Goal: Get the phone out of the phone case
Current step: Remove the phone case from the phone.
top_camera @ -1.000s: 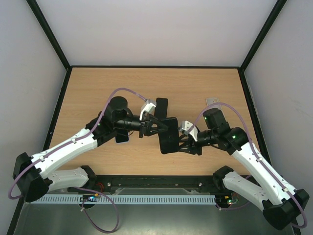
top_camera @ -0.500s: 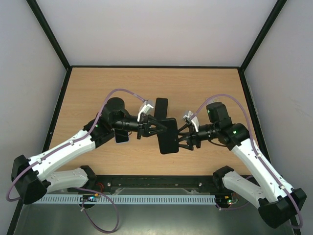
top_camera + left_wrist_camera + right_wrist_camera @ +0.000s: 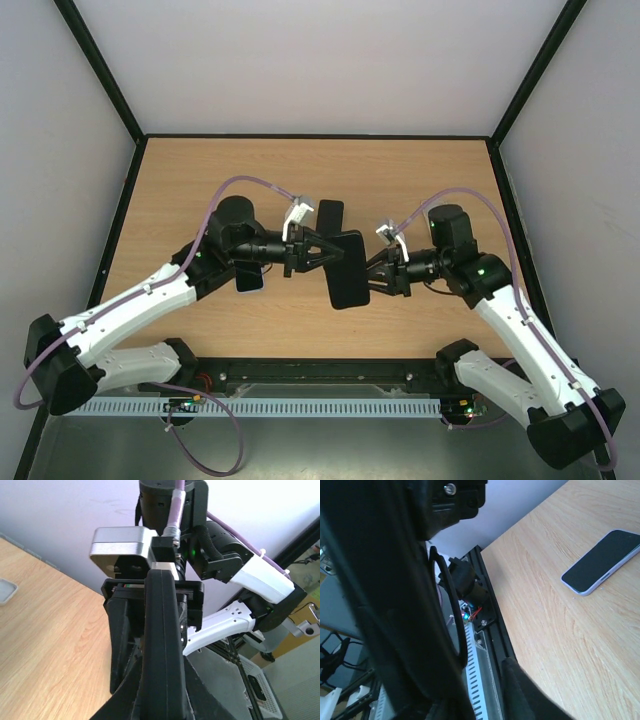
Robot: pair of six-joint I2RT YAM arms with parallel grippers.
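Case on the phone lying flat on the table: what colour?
Pale lavender case, around a black screen; clearest in right wrist view.

Both arms are reaching toward mid-table. The left gripper (image 3: 328, 251) is clamping the black phone (image 3: 348, 282) at its 9 o'clock edge, and the right gripper (image 3: 369, 275) is closing on its 3 o'clock edge. A second black phone (image 3: 331, 212) is lying on the wooden table (image 3: 430, 170), just at 12 o'clock of the held one. A pale-rimmed phone case (image 3: 249, 281) is peeking out from under the left arm, at 9 o'clock.
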